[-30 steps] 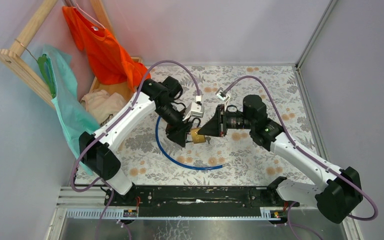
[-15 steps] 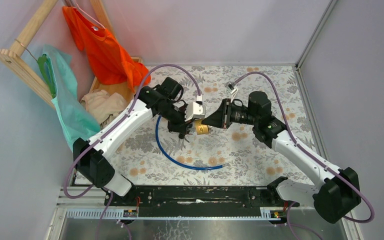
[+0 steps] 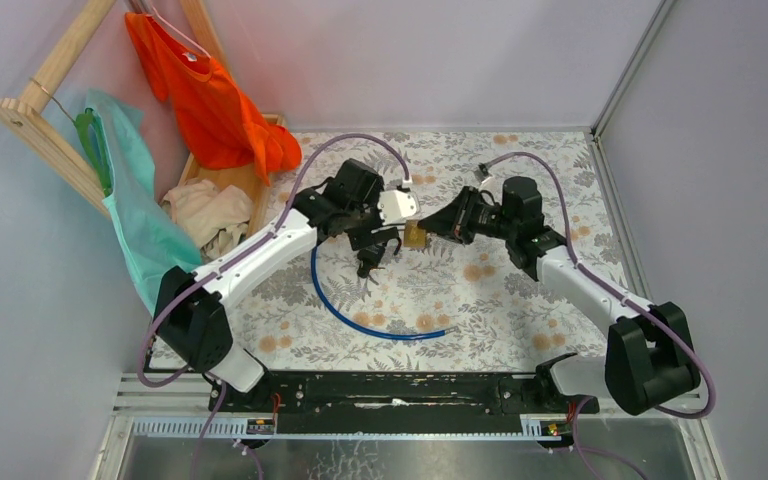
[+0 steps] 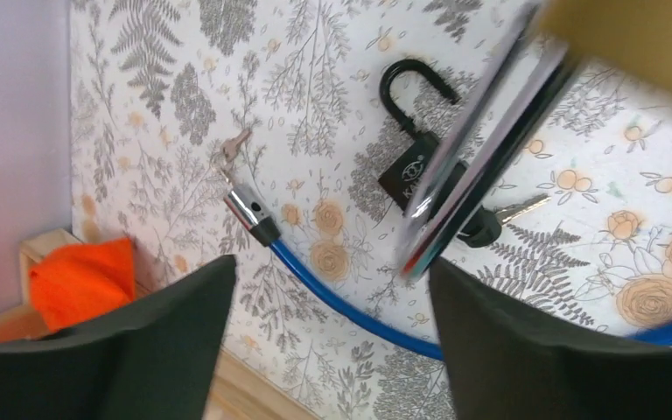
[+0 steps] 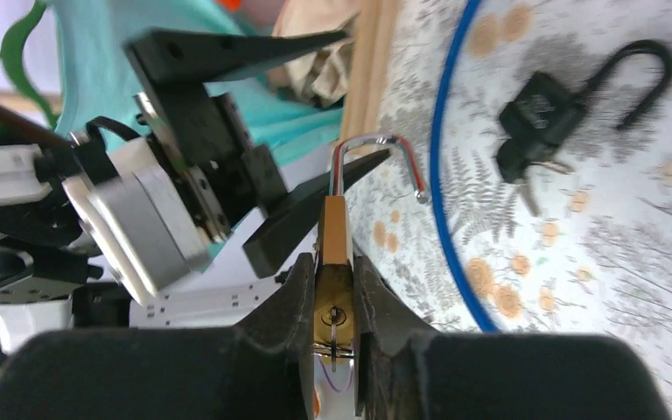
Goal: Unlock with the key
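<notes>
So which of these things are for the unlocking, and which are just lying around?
For the job: key, black padlock by it, brass padlock in the right gripper, blue cable lock.
Just lying about: orange shirt, teal cloth.

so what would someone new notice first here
The two arms meet mid-table: the fingers of the right gripper clamp a brass padlock in the air, its silver shackle apparently swung open, with the open left gripper close beside. On the floral table below lie a black padlock with a black-headed key at its base and a looping blue cable. An orange garment and a teal garment hang far left.
</notes>
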Available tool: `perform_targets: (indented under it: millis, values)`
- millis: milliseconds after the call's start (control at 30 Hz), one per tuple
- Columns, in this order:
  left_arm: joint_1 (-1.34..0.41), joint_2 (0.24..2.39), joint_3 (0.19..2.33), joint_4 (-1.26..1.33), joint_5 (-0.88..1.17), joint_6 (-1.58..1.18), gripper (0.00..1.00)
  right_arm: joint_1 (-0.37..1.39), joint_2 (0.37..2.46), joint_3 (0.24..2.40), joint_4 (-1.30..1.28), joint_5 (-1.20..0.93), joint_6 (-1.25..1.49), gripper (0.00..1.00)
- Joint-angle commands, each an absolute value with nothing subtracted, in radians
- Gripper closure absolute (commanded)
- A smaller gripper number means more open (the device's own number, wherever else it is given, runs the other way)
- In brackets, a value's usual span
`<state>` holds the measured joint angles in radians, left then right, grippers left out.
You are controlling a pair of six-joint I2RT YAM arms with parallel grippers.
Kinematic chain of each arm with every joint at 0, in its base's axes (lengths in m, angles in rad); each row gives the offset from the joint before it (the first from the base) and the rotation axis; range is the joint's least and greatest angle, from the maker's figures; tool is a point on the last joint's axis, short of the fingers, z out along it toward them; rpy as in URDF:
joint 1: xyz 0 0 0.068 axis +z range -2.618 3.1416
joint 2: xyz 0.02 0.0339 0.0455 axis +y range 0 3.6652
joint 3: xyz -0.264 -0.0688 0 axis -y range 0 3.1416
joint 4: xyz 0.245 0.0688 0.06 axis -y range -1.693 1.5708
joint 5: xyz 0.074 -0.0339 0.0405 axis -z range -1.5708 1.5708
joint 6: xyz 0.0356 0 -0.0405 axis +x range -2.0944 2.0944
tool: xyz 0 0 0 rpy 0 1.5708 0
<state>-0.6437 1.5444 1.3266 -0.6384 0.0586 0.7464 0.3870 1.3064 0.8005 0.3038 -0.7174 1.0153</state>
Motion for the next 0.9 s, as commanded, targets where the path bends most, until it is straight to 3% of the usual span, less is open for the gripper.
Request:
perform_targets:
  millis: [0,233,467,867]
  values:
    - [-0.597,1.564,1.361,-0.589,0.024,0.695,0.01,0.314,1.284,0.836,0.248,-0.65,0.964,1.0]
    - [-0.527,1.53,1.334,-0.584,0.012,0.654,0.0,0.288,1.357,0.847,0.193,-0.511,0.737,1.0]
    - [-0.361,1.48,1.36,-0.552,0.202,0.482,0.0,0.301,1.475,0.801,0.327,-0.472,0.614,1.0]
    - [-0.25,1.39,1.348,-0.558,0.251,0.393,0.0,0.327,1.523,0.636,0.381,-0.443,0.672,1.0]
